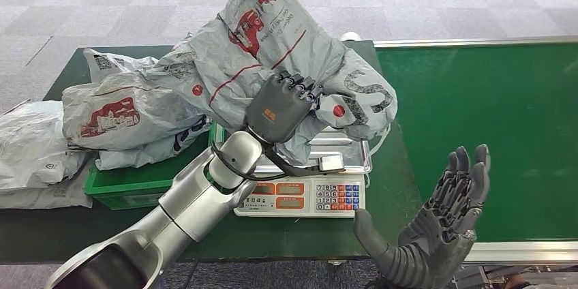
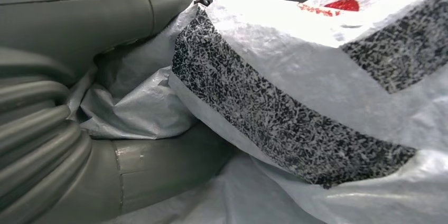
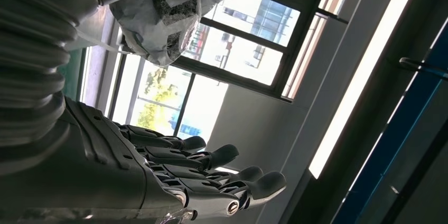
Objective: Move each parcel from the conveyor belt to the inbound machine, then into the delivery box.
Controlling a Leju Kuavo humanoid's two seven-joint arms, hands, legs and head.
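Observation:
My left hand (image 1: 281, 106) grips a large grey parcel bag (image 1: 272, 50) with red and black print and holds it up above the scale tray (image 1: 341, 146) of the inbound machine (image 1: 303, 197). In the left wrist view the same bag (image 2: 317, 102) presses against my thumb (image 2: 158, 166). My right hand (image 1: 443, 221) hovers upright with fingers (image 3: 211, 171) apart, holding nothing, near the front edge of the green conveyor belt (image 1: 477, 132). The green delivery box (image 1: 133, 183) at the left holds other grey parcels (image 1: 129, 115).
More grey bags (image 1: 31, 146) lie on the dark table at the far left, beside the green box. The scale's keypad (image 1: 337, 197) faces me at the table's front. Grey carpet floor lies beyond the table.

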